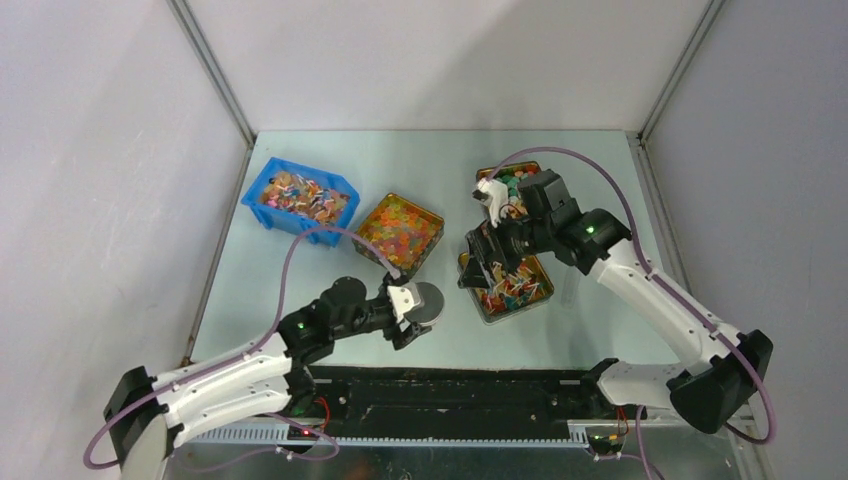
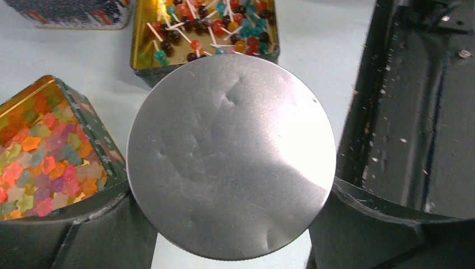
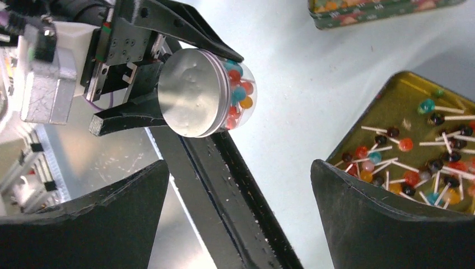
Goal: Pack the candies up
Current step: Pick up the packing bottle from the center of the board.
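Note:
The candies [image 1: 512, 290], small lollipops with white sticks, lie in an open gold tin [image 3: 400, 92] right of centre. They also show at the top of the left wrist view [image 2: 213, 28]. My left gripper [image 1: 418, 312] is shut on a small clear jar [image 3: 240, 92] with a round silver lid [image 2: 231, 157]. It holds the jar upright, with several candies inside. My right gripper [image 3: 240, 168] is open and empty. It hovers over the back-left part of the tin [image 1: 547, 287].
A tin of star-shaped gummies [image 1: 400, 232] stands at centre. A blue bin [image 1: 300, 195] of sweets stands at the back left. A second tin [image 1: 512, 180] lies behind the right arm, partly hidden. A black rail [image 3: 224, 185] runs along the near table edge.

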`<act>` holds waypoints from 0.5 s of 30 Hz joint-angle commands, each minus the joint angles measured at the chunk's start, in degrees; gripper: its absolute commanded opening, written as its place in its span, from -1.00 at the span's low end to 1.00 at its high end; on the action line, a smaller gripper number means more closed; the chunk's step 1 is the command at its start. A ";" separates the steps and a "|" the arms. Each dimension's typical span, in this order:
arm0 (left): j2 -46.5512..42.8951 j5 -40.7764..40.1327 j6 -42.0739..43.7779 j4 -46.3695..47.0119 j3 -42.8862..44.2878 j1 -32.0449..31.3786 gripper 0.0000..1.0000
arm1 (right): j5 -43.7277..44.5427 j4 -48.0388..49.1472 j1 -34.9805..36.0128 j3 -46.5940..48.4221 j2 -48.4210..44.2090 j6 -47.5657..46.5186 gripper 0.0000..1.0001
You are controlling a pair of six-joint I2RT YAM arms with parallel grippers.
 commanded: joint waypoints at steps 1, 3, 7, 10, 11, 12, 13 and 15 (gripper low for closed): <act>-2.10 7.28 4.22 -11.07 5.59 -0.37 0.00 | 1.49 4.62 3.47 0.48 -3.31 -7.03 0.99; -2.16 10.23 5.21 -13.70 7.30 -0.36 0.00 | 0.47 5.30 4.96 0.48 -4.05 -10.29 0.99; -1.89 15.93 6.88 -17.06 10.23 -0.36 0.01 | -1.90 7.01 9.75 -1.15 -6.23 -20.66 0.99; -1.49 19.00 7.86 -19.12 12.05 -0.36 0.01 | -2.64 8.58 12.84 -2.43 -8.21 -27.12 0.99; -1.25 19.33 8.06 -19.55 13.08 -0.36 0.01 | -3.70 9.02 13.08 -2.56 -8.36 -27.65 0.99; -1.14 19.84 8.29 -20.48 13.56 -0.36 0.01 | -4.28 9.24 13.36 -2.53 -8.45 -28.39 0.99; -0.94 20.10 8.41 -21.19 14.47 -0.36 0.00 | -5.25 9.58 13.60 -2.58 -8.43 -28.88 0.99; -0.78 20.75 8.97 -22.01 15.67 -0.36 0.00 | -6.26 9.53 14.58 -2.54 -8.23 -30.23 0.99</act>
